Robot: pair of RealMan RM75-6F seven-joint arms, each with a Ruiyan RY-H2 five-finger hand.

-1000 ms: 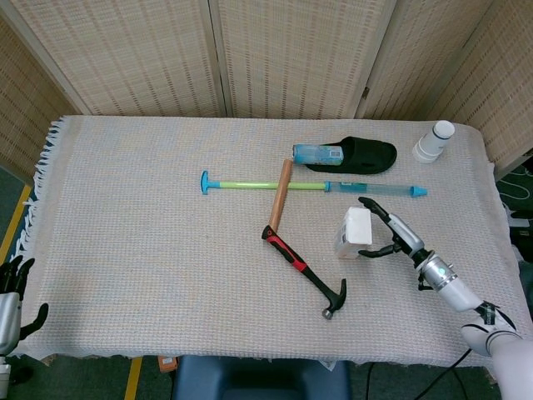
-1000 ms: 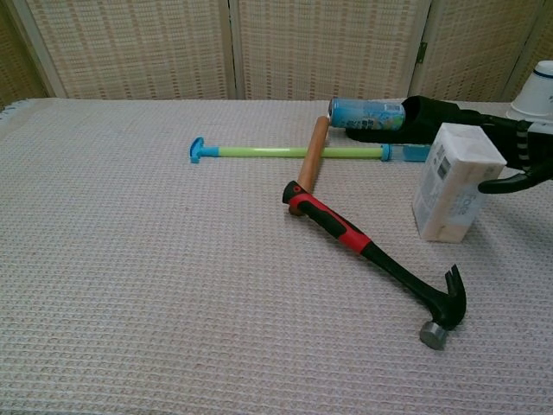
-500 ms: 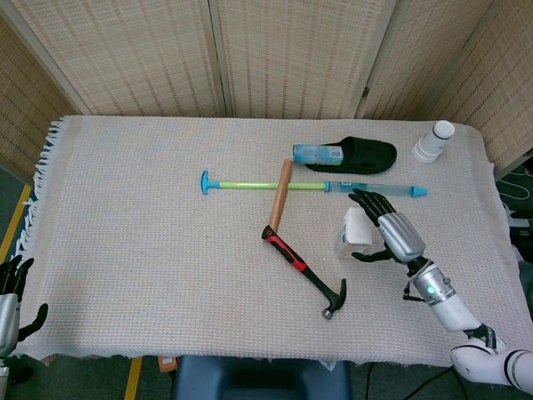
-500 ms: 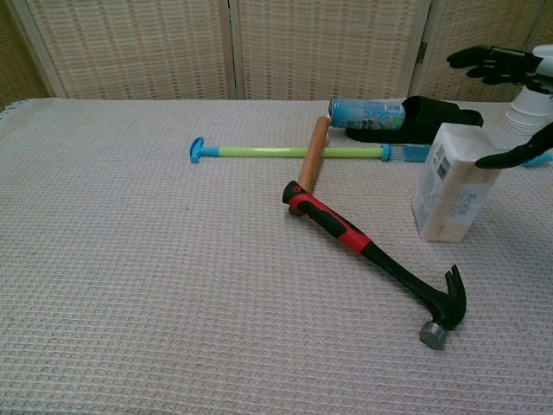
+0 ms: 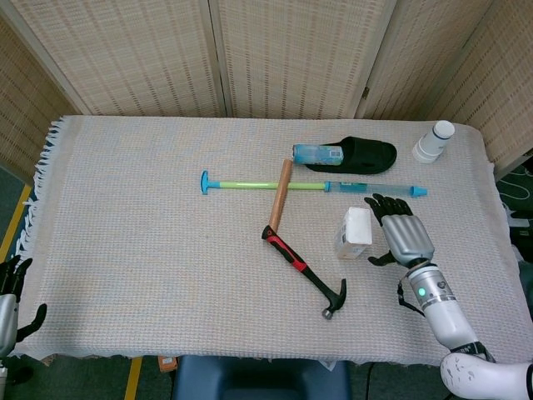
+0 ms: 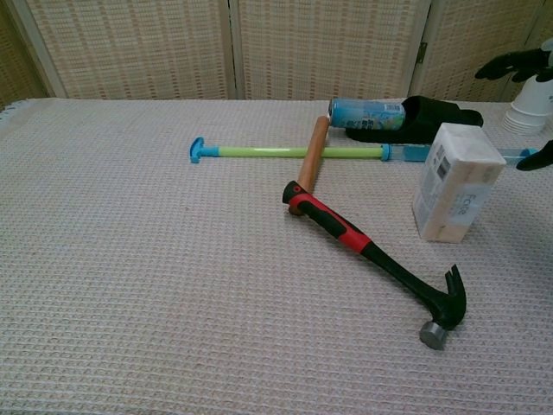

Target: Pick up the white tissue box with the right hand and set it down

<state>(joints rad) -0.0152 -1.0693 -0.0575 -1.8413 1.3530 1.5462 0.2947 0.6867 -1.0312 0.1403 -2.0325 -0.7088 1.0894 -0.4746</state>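
The tissue box (image 5: 356,232) stands on its end on the bench (image 5: 150,250), just right of the hammer (image 5: 305,270) and below the blue-tipped green rod (image 5: 308,186). The right hand (image 5: 402,234) is beside it on the right, fingers spread and holding nothing, with a clear gap between fingers and box. Half a second ago those fingers curved over the box top and the thumb reached under its near side; now the hand has pulled back to the right and the box has not shifted. In the chest view only dark fingertips (image 6: 518,62) show at the right edge. I judge the box already set down and released, so the task looks near its end. The left hand (image 5: 10,287) hangs off the bench's left edge, open and idle
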